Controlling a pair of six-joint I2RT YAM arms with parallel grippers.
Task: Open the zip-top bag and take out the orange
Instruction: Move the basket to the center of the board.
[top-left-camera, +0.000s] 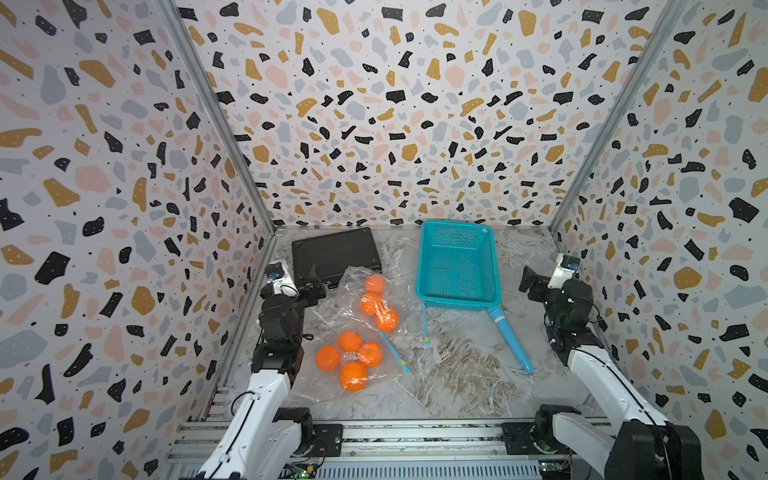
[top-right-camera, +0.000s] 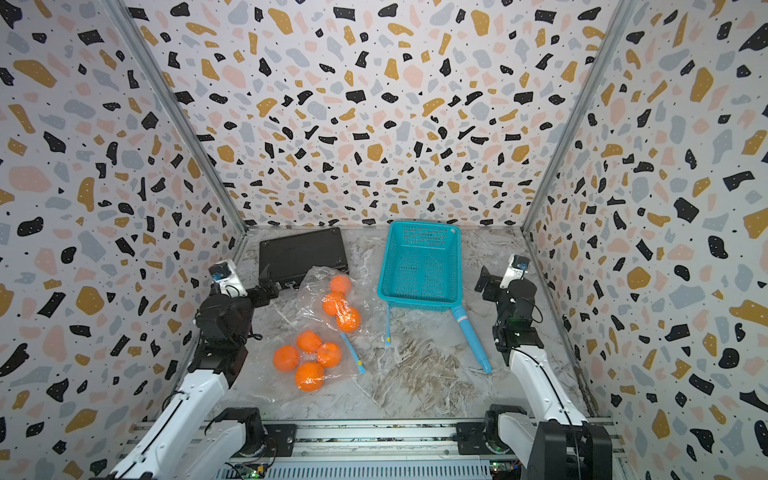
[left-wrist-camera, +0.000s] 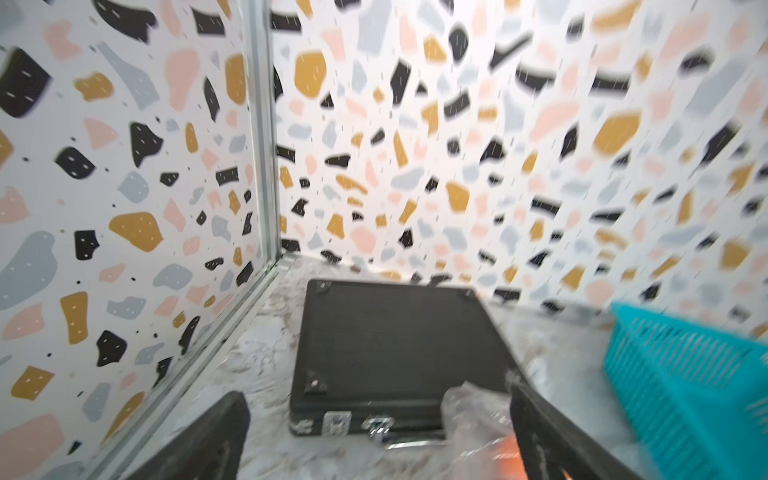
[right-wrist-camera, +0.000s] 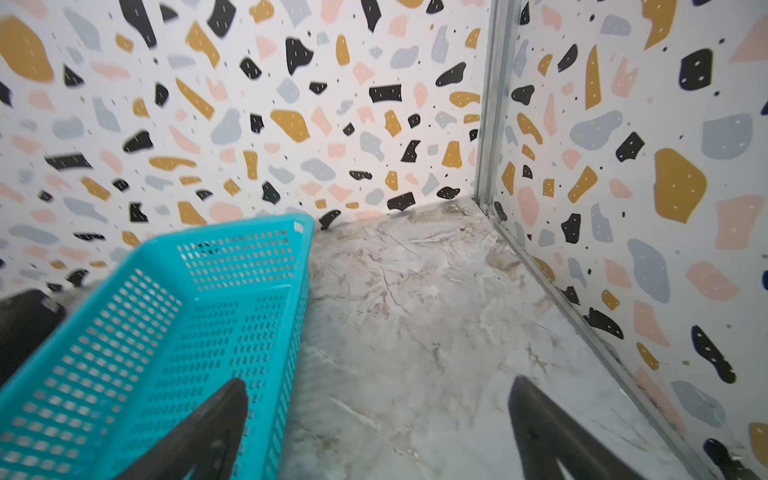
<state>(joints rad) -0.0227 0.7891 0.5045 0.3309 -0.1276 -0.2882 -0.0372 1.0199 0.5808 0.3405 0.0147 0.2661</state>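
Two arms rise from the rail at the near edge of the counter (top-left-camera: 457, 374). Each has a white forearm sloping up to a folded black elbow, with the wrist levelled toward the back wall.

The left end effector (top-left-camera: 316, 282) hangs over the near corner of a black case (top-left-camera: 336, 253), just beside the edge of the far zip-top bag (top-left-camera: 358, 276). Its jaws are spread wide with nothing between them. In the left wrist view the two dark fingers (left-wrist-camera: 224, 419) frame the case's metal latches (left-wrist-camera: 337, 424); any marking on them is too blurred to read.

The right end effector (top-left-camera: 524, 282) points toward the back wall and stands apart from the teal basket. Its jaws are likewise parted and empty.

Both bags lie flat on the counter between the left arm and the basket. The far bag holds three oranges (top-left-camera: 370, 302). The near zip-top bag (top-left-camera: 374, 380) holds four more, with a blue zip strip (top-left-camera: 395, 353) along its right edge.

A light-blue tapered handle (top-left-camera: 510, 340) lies on the counter, its thick end at the basket's near rim. A small white sticker (right-wrist-camera: 298, 227) sits on one basket corner, its print too small to read.
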